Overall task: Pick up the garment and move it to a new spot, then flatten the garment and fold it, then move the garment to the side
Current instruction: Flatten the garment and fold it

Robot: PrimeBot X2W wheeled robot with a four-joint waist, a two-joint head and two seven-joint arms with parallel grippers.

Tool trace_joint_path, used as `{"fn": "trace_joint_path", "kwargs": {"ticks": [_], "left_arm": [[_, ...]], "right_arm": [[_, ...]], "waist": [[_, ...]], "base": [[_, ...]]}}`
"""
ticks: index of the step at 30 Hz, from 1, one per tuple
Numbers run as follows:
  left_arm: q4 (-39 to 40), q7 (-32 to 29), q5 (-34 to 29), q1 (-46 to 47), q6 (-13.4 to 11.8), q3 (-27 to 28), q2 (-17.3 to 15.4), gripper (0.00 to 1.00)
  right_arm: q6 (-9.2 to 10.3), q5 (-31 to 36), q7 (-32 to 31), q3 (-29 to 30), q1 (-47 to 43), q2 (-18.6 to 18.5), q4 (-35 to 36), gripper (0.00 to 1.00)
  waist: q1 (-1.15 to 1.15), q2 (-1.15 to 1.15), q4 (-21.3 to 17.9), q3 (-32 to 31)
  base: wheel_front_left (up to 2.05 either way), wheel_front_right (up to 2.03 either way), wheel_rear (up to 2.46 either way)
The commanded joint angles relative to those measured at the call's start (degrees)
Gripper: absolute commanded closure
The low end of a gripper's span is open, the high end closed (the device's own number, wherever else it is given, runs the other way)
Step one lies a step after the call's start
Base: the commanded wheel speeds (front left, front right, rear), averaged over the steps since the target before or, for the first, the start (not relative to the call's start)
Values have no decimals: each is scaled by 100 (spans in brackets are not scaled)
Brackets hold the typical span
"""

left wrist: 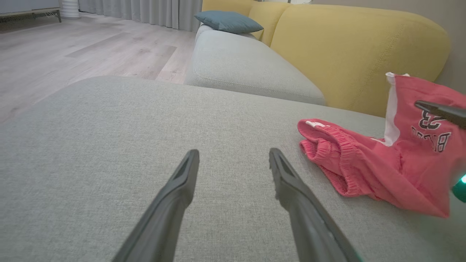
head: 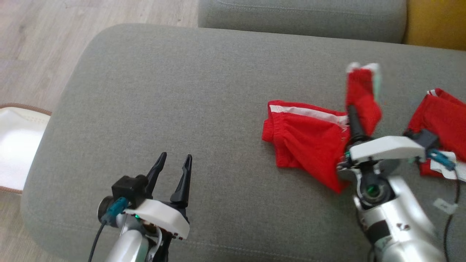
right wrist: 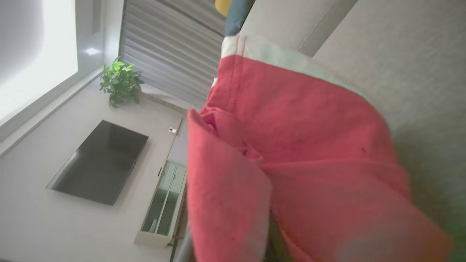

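A: What's at the far left?
B: A pale mat [head: 16, 153] with a brown edge lies on the wood floor [head: 36, 43], just beside the grey sofa cushion [head: 182, 91].
A: And the left claw [head: 176, 156]?
B: It is over the near left part of the cushion. Its fingers are spread wide with nothing between them, and it is well apart from the garment [head: 305, 142].
A: Where does that lie?
B: On the right half of the cushion. It's a pair of red shorts with a white stripe, the waistband turned to the left. One fold is lifted clear of the cushion.
A: Lifted by what?
B: The right claw [head: 351, 111]. Its fingers are pressed together and pinching that raised fold. From its own wrist, red cloth drapes close over the fingers.
A: Anything further right?
B: A second red cloth [head: 442, 116] lies near the cushion's right edge, partly behind the right arm. A yellow backrest [head: 437, 22] fills the top right corner.
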State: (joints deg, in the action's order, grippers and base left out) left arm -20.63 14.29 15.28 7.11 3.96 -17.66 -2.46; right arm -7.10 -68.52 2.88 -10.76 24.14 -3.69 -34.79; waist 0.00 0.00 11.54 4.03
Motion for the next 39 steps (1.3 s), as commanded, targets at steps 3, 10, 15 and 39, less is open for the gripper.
{"fn": "trace_joint_path", "kwargs": {"ticks": [3, 10, 15, 39], "left_arm": [[154, 71, -5, 110, -32, 167, -42, 0], [150, 71, 21, 112, -46, 117, -42, 0], [150, 71, 64, 126, -61, 88, -42, 0], [157, 71, 116, 158, -119, 147, -42, 0]], "right_arm": [[-39, -172, 148, -521, 122, 80, 270, 100], [-39, -481, 464, -1366, 324, 80, 51, 100], [-39, -638, 615, -1891, 519, 80, -302, 100], [-39, -1021, 851, -4397, 1224, 81, -1598, 0]], "waist": [[0, 0, 69, -16], [0, 0, 270, 12], [0, 0, 399, 54], [0, 0, 142, 67]], "base": [[0, 0, 0], [0, 0, 0], [0, 0, 0], [0, 0, 0]]}}
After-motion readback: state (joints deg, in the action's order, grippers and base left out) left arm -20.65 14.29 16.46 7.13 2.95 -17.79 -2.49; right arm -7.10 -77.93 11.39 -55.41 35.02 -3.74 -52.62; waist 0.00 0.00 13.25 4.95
